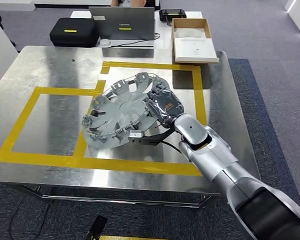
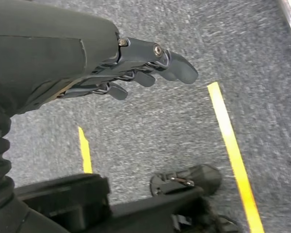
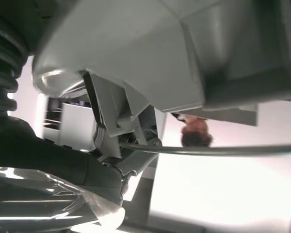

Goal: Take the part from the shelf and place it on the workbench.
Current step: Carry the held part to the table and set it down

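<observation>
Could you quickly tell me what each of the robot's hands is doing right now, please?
Left hand: open, holding nothing, hanging above the carpet.
Right hand: gripping the edge of the grey fan part over the workbench.

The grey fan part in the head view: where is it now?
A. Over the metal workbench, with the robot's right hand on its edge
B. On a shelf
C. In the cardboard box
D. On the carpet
A: the fan part is held tilted over the workbench, and the right hand is on its rim.
</observation>
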### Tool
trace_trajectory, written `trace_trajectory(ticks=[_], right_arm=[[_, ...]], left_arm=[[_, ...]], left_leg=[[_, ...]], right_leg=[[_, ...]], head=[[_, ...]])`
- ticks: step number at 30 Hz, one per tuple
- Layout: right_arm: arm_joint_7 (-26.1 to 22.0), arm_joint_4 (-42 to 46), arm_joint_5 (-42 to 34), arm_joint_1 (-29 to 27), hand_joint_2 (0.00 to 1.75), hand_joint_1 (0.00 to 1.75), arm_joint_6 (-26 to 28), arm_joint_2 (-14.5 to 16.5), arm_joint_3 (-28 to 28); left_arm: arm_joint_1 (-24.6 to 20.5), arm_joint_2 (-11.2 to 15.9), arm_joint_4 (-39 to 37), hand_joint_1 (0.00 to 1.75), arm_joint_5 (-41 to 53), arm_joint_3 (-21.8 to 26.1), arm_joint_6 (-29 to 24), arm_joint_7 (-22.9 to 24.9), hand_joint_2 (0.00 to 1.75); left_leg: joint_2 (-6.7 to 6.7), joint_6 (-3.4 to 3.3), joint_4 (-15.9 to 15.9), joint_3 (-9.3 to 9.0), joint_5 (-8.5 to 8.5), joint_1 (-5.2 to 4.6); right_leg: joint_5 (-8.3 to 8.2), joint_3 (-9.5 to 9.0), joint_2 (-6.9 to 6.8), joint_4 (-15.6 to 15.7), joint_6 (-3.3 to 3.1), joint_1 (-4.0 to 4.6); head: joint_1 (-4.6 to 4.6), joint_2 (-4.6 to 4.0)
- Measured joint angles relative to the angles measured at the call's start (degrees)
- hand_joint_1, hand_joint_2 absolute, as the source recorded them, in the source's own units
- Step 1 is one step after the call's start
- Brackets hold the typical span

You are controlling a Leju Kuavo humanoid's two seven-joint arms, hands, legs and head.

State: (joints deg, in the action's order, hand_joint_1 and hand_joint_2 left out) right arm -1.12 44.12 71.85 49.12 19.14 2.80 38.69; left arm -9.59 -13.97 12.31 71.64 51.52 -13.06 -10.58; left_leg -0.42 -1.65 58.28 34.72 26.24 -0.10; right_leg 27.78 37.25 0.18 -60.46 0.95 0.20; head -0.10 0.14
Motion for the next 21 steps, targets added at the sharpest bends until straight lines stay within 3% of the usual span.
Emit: trace_trajectory(ticks=[3,5,6,7,9,11,15,17,19,20,21], right_arm=[[2.7,-6.2,1.5,1.8,1.75,1.75,0.0,0.7,0.1],[3.8,-9.1,2.5,1.9,1.75,1.75,0.0,0.8,0.1],[4.2,-10.3,3.1,1.8,1.75,1.75,0.1,0.8,0.1],[4.6,-11.3,3.7,1.8,1.75,1.75,0.4,0.8,0.1],[5.5,-12.7,4.6,1.9,1.75,1.75,0.9,0.8,0.0],[6.5,-14.2,5.0,1.7,1.75,1.75,1.3,0.6,-0.1],[7.1,-16.2,4.9,0.8,0.0,0.0,2.8,-0.6,-1.0],[7.0,-16.7,4.9,0.5,0.0,0.0,3.4,-1.3,-1.7],[6.7,-17.2,4.9,-0.2,0.0,0.0,3.8,-1.8,-2.2],[6.6,-17.4,5.0,-0.7,0.0,0.0,4.0,-2.0,-2.5],[6.5,-17.5,5.0,-1.2,0.0,0.0,4.0,-2.2,-2.7]], left_arm=[[-0.2,-0.2,0.0,0.0,-0.4,-0.4,0.3,-0.1,1.75],[-0.2,-0.2,0.0,0.0,-0.7,-0.5,0.7,-0.4,1.75],[-0.2,-0.2,0.0,0.0,-0.8,-0.6,0.8,-0.5,1.75],[-0.2,-0.2,0.0,0.0,-0.9,-0.7,1.0,-0.7,1.75],[-0.2,-0.1,0.0,0.0,-1.1,-1.0,1.4,-1.1,1.75],[-0.3,-0.1,0.0,0.0,-1.4,-1.2,1.7,-1.3,1.75],[-0.1,0.0,0.0,0.0,-1.6,-1.4,2.6,-1.8,1.75],[0.0,0.0,0.0,0.0,-1.6,-1.5,3.1,-2.5,1.75],[0.1,0.0,0.0,0.0,-1.8,-1.5,3.4,-3.0,1.75],[0.1,0.1,0.0,0.0,-1.9,-1.5,3.5,-3.2,1.75],[0.2,0.1,0.0,0.0,-2.0,-1.5,3.6,-3.3,1.75]], left_leg=[[0.02,-0.48,-0.3,-0.36,0.14,0.27],[-0.03,-0.58,-0.3,-0.62,0.49,0.3],[-0.08,-0.52,-0.2,-0.84,0.74,0.33],[-0.13,-0.37,-0.1,-1.17,1.07,0.37],[-0.14,0.13,0.0,-1.81,1.8,0.43],[-0.11,0.65,0.2,-2.0,2.25,0.33],[-0.01,1.5,0.8,-1.84,2.96,0.28],[0.17,2.03,5.0,0.03,5.06,0.37],[0.21,2.28,12.6,3.89,7.71,0.48],[0.21,2.3,15.6,5.58,8.25,0.51],[0.21,2.23,16.5,6.42,7.69,0.5]], right_leg=[[4.05,5.08,-0.02,-9.6,0.76,-0.31],[4.2,7.57,-0.04,-13.4,1.11,-0.55],[2.84,7.39,-0.05,-12.4,1.24,-0.68],[0.65,6.18,-0.1,-9.4,1.34,-0.79],[-2.48,2.68,-0.21,-2.3,1.44,-0.81],[-2.68,0.49,-0.16,1.2,1.04,-0.61],[-2.04,-0.34,-0.16,1.8,-0.43,-0.58],[-1.85,-0.78,-0.17,2.0,-1.01,-0.81],[-1.58,-1.13,-0.09,1.9,-1.4,-0.79],[-1.46,-1.35,0.0,1.9,-1.49,-0.76],[-1.34,-1.57,0.11,1.9,-1.54,-0.75]], head=[[0.41,0.0],[0.44,-0.01],[0.44,0.0],[0.44,0.0],[0.39,0.01],[0.35,0.01],[0.16,0.02],[0.01,0.02],[-0.07,0.01],[-0.06,0.01],[-0.08,0.01]])
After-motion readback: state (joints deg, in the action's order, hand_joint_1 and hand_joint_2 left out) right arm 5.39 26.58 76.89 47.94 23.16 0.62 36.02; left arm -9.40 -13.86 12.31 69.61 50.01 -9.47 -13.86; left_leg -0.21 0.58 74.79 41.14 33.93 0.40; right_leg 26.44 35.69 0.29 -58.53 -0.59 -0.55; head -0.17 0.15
